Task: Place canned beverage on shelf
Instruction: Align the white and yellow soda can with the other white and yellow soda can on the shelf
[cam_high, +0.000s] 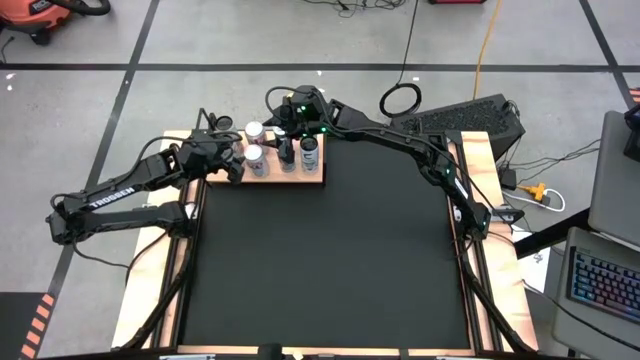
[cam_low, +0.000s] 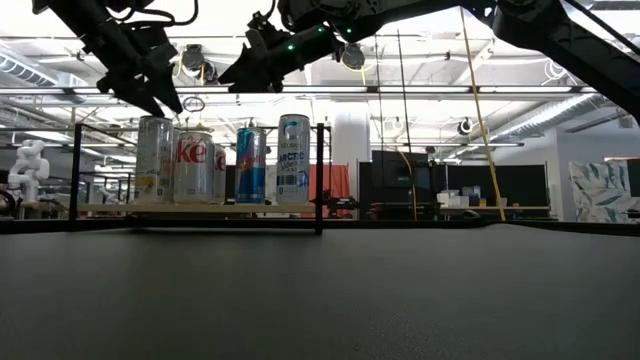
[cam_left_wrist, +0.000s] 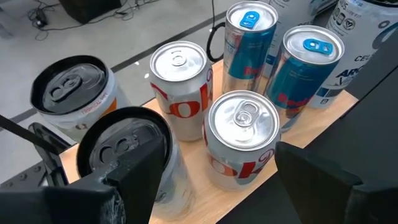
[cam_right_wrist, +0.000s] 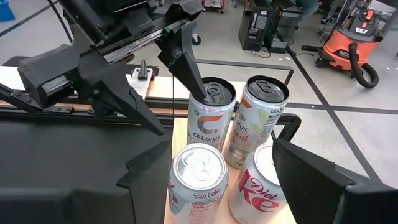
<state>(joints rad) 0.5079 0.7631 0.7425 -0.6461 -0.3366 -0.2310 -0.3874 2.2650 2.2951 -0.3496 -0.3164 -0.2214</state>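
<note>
Left tool (cam_high: 238, 160) above shelved cans (cam_high: 255, 155)

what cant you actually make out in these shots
- Can count on the shelf: in the high view the left gripper and right gripper cover part of it.
- Back row in the low view: hidden behind the Diet Coke can and its neighbours.
- Celsius can rim in the right wrist view: a left-gripper finger crosses it, so contact is unclear.
- Front can label in the left wrist view: blocked by that gripper's own finger.

Even overhead light with soft shadows; ceiling strip lights (cam_low: 60, 135) glare in the low view, near foreground blurred.
</note>
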